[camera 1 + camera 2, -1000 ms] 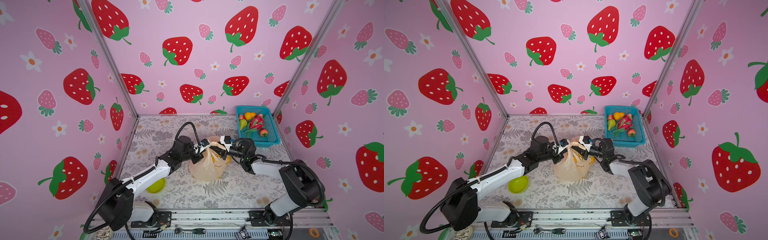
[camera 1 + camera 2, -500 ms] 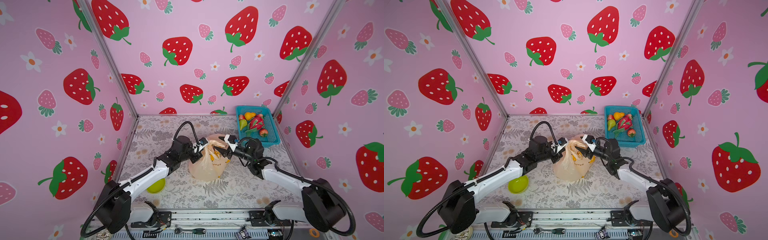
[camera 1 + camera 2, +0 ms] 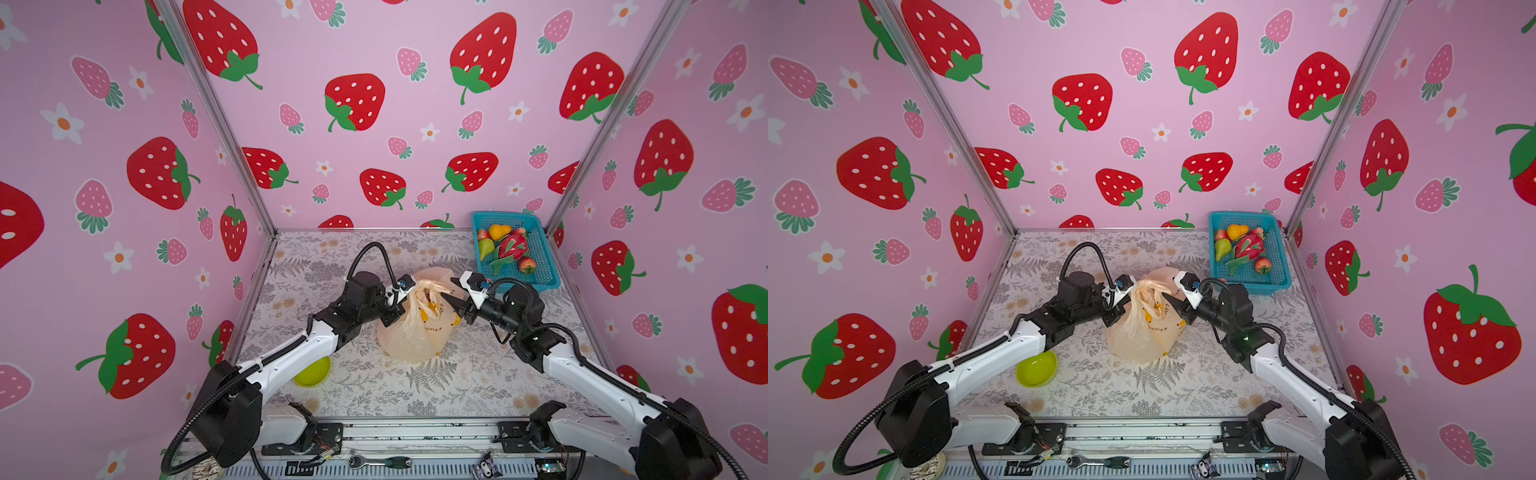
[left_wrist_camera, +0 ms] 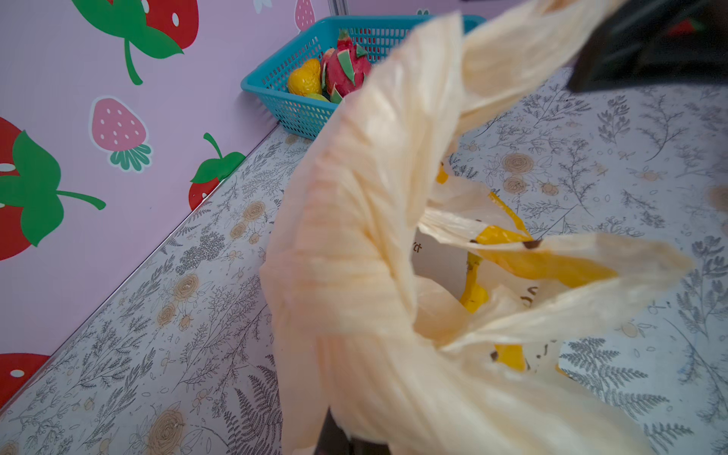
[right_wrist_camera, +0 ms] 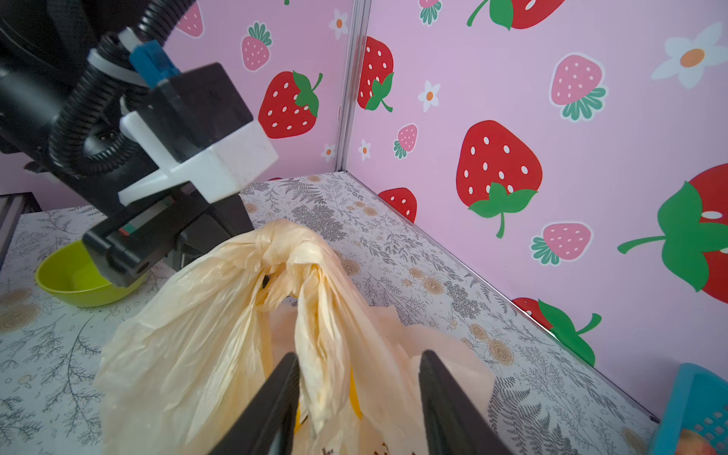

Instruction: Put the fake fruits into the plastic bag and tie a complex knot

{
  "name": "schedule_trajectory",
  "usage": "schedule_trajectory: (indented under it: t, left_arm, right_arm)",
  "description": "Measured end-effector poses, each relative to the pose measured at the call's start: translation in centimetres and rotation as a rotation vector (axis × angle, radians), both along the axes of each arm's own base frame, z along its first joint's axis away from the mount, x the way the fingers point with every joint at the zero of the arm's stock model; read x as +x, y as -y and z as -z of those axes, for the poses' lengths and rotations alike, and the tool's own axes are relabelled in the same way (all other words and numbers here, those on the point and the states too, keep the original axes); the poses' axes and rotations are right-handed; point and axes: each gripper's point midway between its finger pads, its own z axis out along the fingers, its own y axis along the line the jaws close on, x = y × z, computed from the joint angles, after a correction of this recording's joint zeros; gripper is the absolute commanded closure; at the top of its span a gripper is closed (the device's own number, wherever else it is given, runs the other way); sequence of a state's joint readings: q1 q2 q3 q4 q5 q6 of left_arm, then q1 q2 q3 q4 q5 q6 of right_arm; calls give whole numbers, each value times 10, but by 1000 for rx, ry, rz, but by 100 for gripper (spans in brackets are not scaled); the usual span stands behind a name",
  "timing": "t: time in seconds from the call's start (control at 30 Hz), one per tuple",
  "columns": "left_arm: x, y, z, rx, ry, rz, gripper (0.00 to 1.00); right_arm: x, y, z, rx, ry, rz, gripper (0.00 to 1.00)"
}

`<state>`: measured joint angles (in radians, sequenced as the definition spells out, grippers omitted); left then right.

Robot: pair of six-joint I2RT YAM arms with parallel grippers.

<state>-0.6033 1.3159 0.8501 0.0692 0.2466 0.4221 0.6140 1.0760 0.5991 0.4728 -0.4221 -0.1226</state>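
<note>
We see the plastic bag (image 3: 415,332) standing at the middle of the table (image 3: 457,386), its bunched top pinched in our closed left gripper (image 3: 409,292). Our right gripper (image 5: 354,362), on the bag's 3 o'clock side, stands parted around a loose bag strand. Fake fruits (image 3: 505,249) lie in the teal basket (image 3: 543,266) toward 1 o'clock.

The plastic bag (image 3: 415,336) stood in the middle of the desk (image 3: 316,257), with the left gripper (image 3: 409,293) and right gripper (image 5: 356,356) meeting at its gathered top and barring the middle. A blue basket (image 3: 542,266) filled the far right corner. A green bowl (image 3: 1036,370) sat near the left edge. The far left corner and front strip lay open.
</note>
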Motion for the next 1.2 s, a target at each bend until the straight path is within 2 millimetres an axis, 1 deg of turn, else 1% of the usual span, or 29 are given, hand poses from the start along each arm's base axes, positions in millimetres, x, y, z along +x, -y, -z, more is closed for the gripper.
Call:
schedule_trajectory:
  t: [0.17,0.27,0.4,0.43,0.63,0.8,1.0,1.13,1.2]
  left_arm:
    - [0,0,0,0,0,0,100]
    - [0,0,0,0,0,0,100]
    - [0,0,0,0,0,0,100]
    - [0,0,0,0,0,0,100]
    - [0,0,0,0,-1,0,100]
    - [0,0,0,1,-2,0,100]
    - [-1,0,2,4,-6,0,100]
    - [-1,-1,2,5,-7,0,100]
    - [-1,-1,2,5,-8,-3,100]
  right_arm:
    - [-3,-9,10,-14,-31,-29,67]
    - [-3,-12,16,-19,-54,-36,67]
    - [-5,-14,16,-14,-60,-42,56]
    - [-5,-14,15,-13,-61,-41,56]
    - [-5,-12,11,-3,-55,-30,57]
    - [-4,-10,6,7,-48,-18,62]
    - [-3,-10,0,17,-43,-11,74]
    - [-1,-9,-1,16,-40,-1,93]
    - [1,-8,-1,12,-51,10,98]
